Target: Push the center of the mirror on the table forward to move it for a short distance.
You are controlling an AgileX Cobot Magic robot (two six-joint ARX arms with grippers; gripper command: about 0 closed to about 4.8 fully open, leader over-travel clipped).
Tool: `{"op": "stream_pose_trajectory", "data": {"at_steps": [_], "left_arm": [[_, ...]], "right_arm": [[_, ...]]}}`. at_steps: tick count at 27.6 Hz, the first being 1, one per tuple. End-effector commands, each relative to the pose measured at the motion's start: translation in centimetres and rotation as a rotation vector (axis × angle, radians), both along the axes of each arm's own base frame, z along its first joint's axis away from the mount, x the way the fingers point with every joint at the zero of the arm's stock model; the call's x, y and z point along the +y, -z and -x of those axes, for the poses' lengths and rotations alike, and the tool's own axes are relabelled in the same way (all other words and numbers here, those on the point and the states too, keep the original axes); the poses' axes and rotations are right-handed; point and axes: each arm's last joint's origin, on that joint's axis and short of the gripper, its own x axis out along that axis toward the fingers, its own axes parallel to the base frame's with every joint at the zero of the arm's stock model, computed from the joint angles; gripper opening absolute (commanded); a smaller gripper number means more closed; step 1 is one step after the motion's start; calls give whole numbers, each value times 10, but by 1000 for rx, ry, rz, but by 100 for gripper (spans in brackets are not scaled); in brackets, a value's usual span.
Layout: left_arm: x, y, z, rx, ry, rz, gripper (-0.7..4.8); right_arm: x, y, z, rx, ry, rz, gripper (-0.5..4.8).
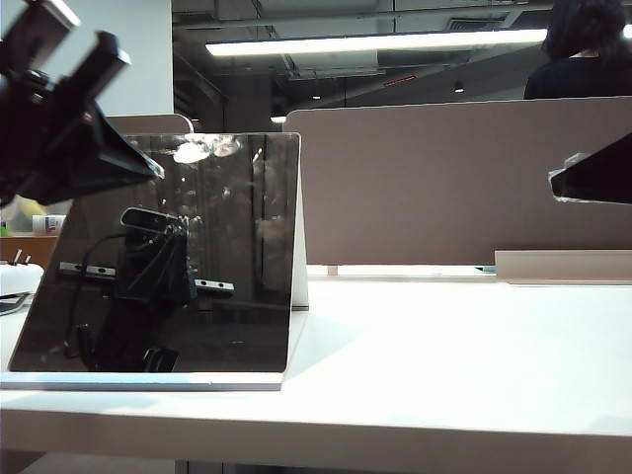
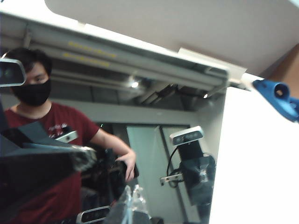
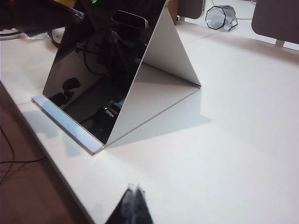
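Left gripper (image 1: 148, 168) clenched, tip at upper left of the square dark reflective glass mirror (image 1: 168, 267) standing near the white matte table's (image 1: 444, 355) front edge | right gripper (image 3: 133, 193) clenched, well apart | step: approach | next: you centre, then push forward.

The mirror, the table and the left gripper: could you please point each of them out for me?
mirror (image 1: 217, 237), exterior view, on the dark glass face.
table (image 1: 444, 346), exterior view, on bare white top right of the mirror.
left gripper (image 1: 148, 168), exterior view, at the fingertips against the mirror's upper left.
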Motion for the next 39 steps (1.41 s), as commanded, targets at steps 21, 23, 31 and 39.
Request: {"op": "stream_pose_trajectory", "data": {"at_steps": [21,23,31,39], "left_arm": [[-29,27,-74,48,-103,-172,-5],[-39,28,-97,36,-121,-191,-5],[-68,44,-180,-45,-166,-299,-5],[-73,46,-265,-92,-206,-331,-5]], "right_arm": [[-1,5,-4,30,36,29,-5],[-3,4,-6,29,57,28,-5],[-13,2,-13,10,174,8,-5],[-28,1,-21,-2,337,-2,-5]]}}
